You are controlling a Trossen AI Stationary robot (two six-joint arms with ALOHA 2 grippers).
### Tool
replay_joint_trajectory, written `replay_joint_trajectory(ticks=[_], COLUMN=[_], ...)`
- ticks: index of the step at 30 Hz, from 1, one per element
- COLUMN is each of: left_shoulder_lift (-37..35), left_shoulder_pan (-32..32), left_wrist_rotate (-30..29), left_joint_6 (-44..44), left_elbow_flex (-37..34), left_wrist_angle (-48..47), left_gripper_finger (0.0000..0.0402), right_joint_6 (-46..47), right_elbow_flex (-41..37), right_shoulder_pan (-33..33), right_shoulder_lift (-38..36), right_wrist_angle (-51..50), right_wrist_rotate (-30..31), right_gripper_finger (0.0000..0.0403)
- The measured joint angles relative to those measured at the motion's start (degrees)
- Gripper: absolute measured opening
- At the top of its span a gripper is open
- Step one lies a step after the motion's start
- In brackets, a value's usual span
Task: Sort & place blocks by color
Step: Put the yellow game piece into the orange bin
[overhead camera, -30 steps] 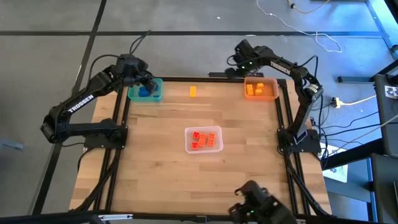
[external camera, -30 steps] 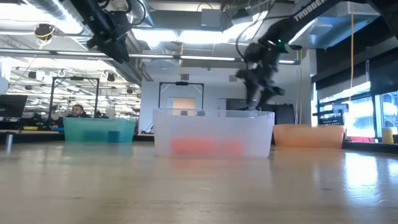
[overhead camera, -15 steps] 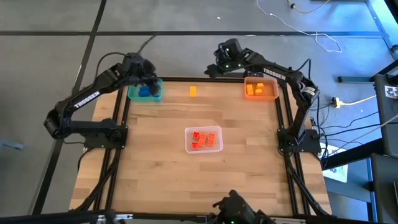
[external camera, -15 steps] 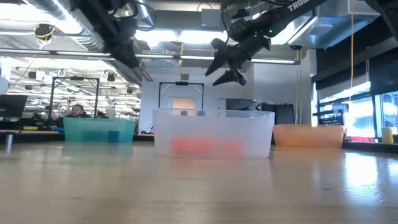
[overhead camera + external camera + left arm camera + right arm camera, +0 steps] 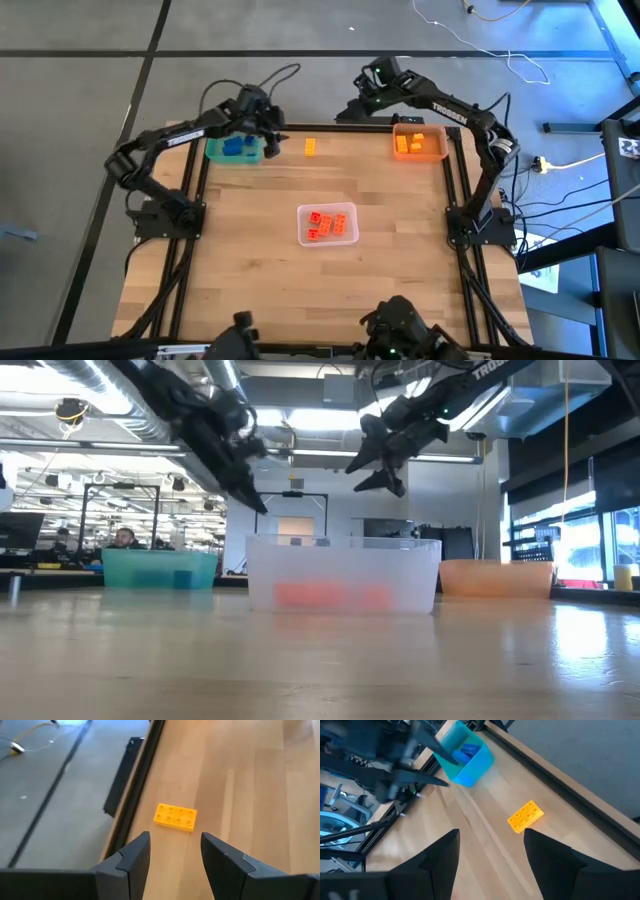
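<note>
Hung spread-fingered just short of the yellow block [image 5: 175,816], judged light, rigid, slick, best pinched across its long sides.

Blocks [image 5: 320,595] in clear bin [image 5: 343,573]: blurred.

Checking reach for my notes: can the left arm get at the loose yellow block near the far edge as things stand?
Probably yes: the left gripper is open and empty, the yellow block lies alone on bare table just ahead of it.
</note>
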Motion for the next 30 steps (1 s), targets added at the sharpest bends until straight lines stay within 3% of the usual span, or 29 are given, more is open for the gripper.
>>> replay_joint_trajectory(ticks=[5, 15, 30], left_shoulder_lift=[7.1, 17.4, 22.4], left_shoulder_pan=[-0.1, -2.8, -4.1], left_wrist_rotate=[4.0, 3.3, -3.9], left_joint_6=[-2.9, -8.2, -12.3], left_elbow_flex=[0.0, 0.0, 0.0], left_wrist_angle=[5.4, 14.1, 17.5], left_gripper_finger=[0.0165, 0.0165, 0.0165], right_joint_6=[-1.4, -2.3, -3.3], right_elbow_flex=[0.0, 0.0, 0.0], right_shoulder_pan=[-1.4, -2.2, -2.2], right_shoulder_lift=[-1.8, -2.5, -2.5], right_wrist_angle=[-1.6, -2.3, -3.6], right_wrist_rotate=[0.1, 0.5, 0.3], right_gripper_finger=[0.0222, 0.0222, 0.0222])
